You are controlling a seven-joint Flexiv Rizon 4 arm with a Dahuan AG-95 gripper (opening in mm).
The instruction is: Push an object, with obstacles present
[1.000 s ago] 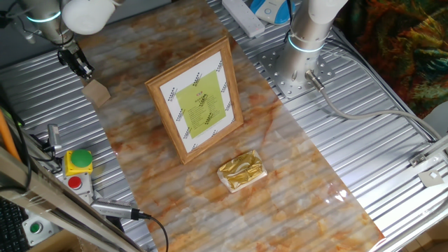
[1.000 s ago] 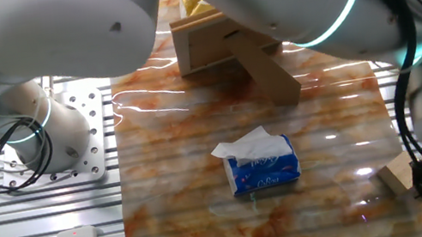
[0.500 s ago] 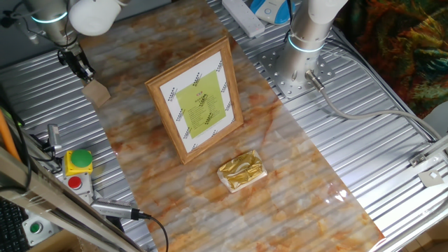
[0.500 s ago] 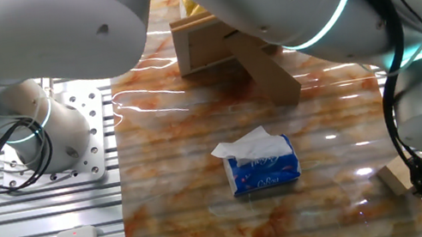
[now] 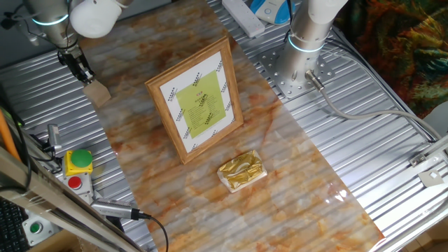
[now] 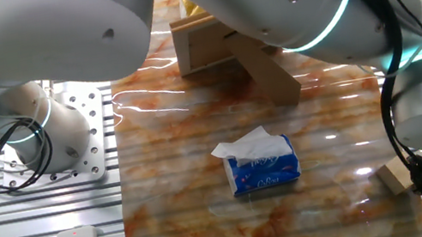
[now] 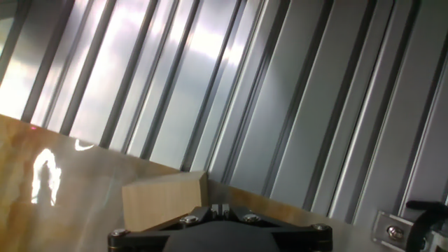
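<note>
One small wooden block (image 5: 96,92) at the far corner of the bench (image 5: 294,182), right at the edge, with the tool (image 5: 81,71) pressed against it, fingers seemingly together. Best pushed low and square, slowly, well clear of the picture frame (image 5: 197,100) and gold packet (image 5: 241,170).

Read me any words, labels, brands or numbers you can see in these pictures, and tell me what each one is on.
Picture frame: dark print on its yellow-green sheet, too small to read.
Blue tissue pack: white script logo, too blurred to read.
Gold foil packet: no text visible.
Wooden block: no markings.
</note>
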